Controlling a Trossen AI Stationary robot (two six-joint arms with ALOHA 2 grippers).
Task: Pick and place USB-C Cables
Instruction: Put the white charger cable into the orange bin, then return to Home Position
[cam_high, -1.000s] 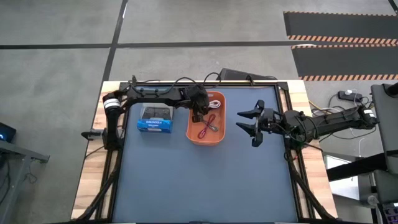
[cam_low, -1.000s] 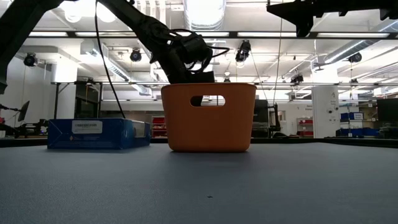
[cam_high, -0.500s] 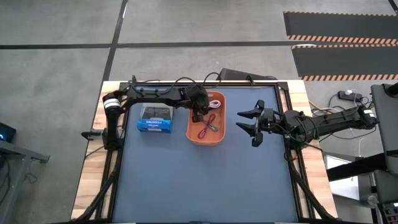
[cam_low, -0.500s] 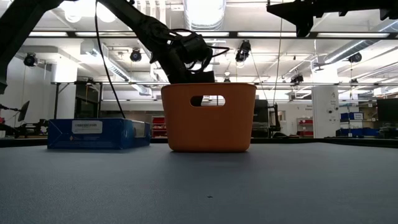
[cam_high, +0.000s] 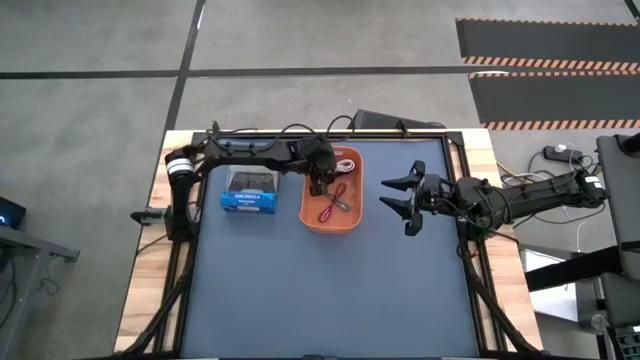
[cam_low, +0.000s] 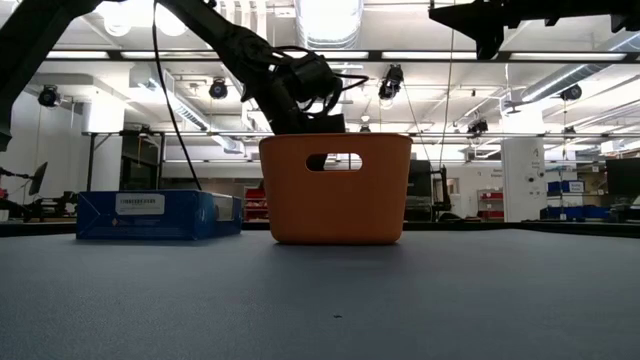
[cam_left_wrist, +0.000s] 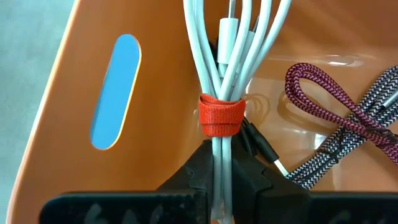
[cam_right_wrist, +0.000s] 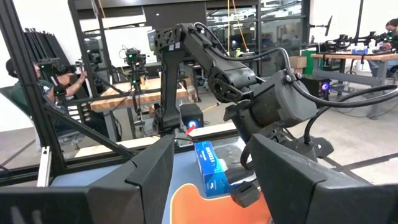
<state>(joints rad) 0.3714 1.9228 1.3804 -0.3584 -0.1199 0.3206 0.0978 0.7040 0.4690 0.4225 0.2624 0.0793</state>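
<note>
An orange bin (cam_high: 332, 190) sits on the dark counter (cam_high: 330, 290), and everything here is placed relative to it. The left end effector (cam_high: 320, 183) reaches down inside the bin, at its side nearest the blue-and-black retail box (cam_high: 250, 192), which lies on the counter just beside the bin. The left wrist view shows the 2 dark fingers (cam_left_wrist: 202, 177) pinched together on a white cable with a red tie (cam_left_wrist: 221, 93), gripping its strands just below the tie (cam_left_wrist: 220, 116), close to the bin wall with the oval handle hole (cam_left_wrist: 115, 91). Beside that bundle, on the bin floor, lie a red braided cable (cam_left_wrist: 339, 102) and a grey braided cable (cam_left_wrist: 323, 163). From above, the red cable shows as a loose loop in the bin's middle.

The right end effector (cam_high: 402, 198) hovers above the counter on the bin's opposite side, apart from it, fingers spread wide and holding nothing.

In the low view the bin's orange wall hides its contents, with the left arm (cam_low: 265, 70) descending behind its rim.
</note>
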